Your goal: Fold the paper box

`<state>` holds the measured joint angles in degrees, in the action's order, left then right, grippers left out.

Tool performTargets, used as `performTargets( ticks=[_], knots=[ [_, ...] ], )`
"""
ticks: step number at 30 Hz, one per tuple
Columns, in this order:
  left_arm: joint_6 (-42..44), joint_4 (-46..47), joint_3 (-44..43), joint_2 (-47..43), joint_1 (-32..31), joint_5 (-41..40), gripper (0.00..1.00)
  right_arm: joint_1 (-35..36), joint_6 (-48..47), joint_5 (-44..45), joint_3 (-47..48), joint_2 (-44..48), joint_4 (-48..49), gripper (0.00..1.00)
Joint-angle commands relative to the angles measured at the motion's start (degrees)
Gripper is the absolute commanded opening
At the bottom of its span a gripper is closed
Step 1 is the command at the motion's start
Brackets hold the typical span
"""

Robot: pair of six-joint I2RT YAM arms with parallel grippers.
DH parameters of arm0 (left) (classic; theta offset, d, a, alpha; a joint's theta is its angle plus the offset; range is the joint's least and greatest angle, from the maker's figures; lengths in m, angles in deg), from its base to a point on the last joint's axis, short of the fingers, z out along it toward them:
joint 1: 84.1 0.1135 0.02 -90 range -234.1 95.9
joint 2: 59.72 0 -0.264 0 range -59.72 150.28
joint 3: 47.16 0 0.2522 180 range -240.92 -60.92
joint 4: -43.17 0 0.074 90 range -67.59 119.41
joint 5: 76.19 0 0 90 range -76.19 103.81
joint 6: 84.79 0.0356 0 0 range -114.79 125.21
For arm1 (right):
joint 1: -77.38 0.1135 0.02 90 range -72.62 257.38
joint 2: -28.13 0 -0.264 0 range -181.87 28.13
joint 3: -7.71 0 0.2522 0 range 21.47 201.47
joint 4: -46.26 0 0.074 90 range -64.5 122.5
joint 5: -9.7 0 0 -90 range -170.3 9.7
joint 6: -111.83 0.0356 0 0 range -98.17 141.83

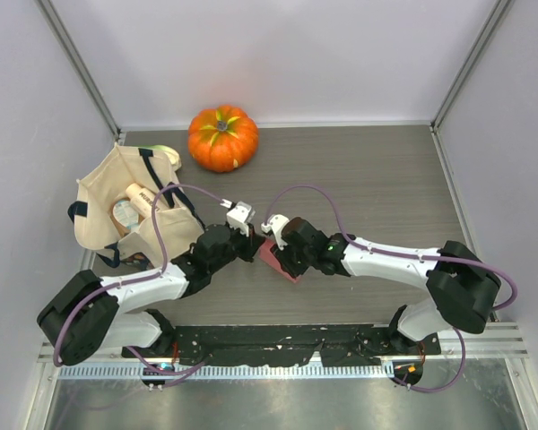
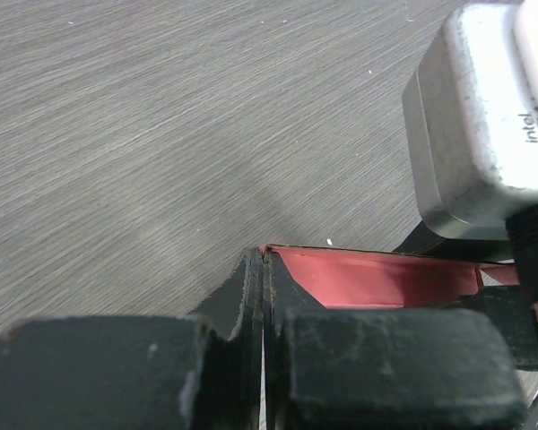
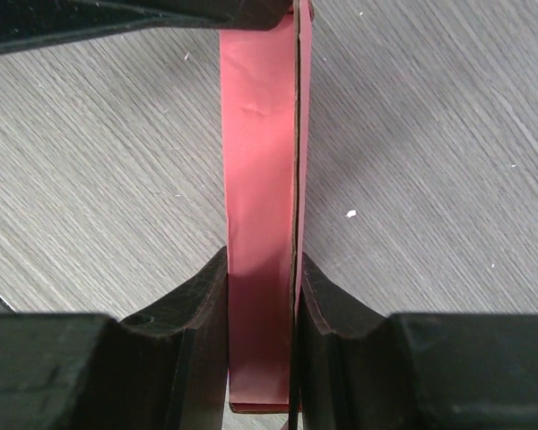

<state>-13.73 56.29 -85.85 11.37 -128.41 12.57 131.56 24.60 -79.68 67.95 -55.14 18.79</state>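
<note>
Grey-brown wood grain covers the table (image 1: 386, 179). At its left edge a beige tote bag (image 1: 103, 193) lies slumped with its mouth open. Inside it are a round tub (image 1: 125, 213) and a pale bottle-like item (image 1: 142, 199) (what else is in there cannot be made out). An orange pumpkin (image 1: 222, 138) sits upright near the back wall, just beside the bag's far corner.

Toward the front middle of the table the two arms meet. Between them is the paper box (image 1: 276, 260), folded up into a long, narrow pink-red shape with depth. Its long axis runs from one gripper to the other, slanting from upper left to lower right in the top view.

The right gripper (image 3: 262, 269) has its fingers closed against both sides of the box's near end, its narrow width between them. The left gripper (image 2: 264, 260) has its fingers pressed almost together, pinching the box's far corner at the very tips (the red panel (image 2: 377, 278) spreads off to their right).
</note>
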Motion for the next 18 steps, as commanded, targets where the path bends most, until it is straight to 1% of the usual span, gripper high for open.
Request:
performTargets(
  ticks=[1,6,9,12,13,15,18],
  knots=[
    [2.3,0.2,2.8,-0.7,-0.4,-3.9,0.00,0.0,-2.1,3.9,2.7,-0.6,3.3,0.35],
    [2.9,0.8,3.8,-0.8,-1.0,-4.8,0.00,0.0,-2.5,5.3,2.7,-1.1,3.4,0.38],
    [2.8,1.6,4.8,-0.9,-1.3,-5.6,0.00,0.0,-2.5,6.0,2.3,-0.8,3.5,0.41],
    [2.3,2.2,5.2,-0.8,-1.4,-6.3,0.00,0.0,-2.5,6.5,2.2,-0.1,3.4,0.49],
    [2.1,2.2,5.1,-0.7,-1.4,-6.6,0.00,0.0,-2.1,6.6,2.2,0.2,3.3,0.53],
    [2.2,2.1,4.8,-0.8,-1.5,-7.0,0.00,0.0,-0.1,7.2,2.1,0.5,2.3,0.58],
    [1.6,1.1,4.0,-0.7,-1.5,-7.3,0.00,-0.1,3.8,8.0,2.9,0.9,-0.5,0.63]
  ],
)
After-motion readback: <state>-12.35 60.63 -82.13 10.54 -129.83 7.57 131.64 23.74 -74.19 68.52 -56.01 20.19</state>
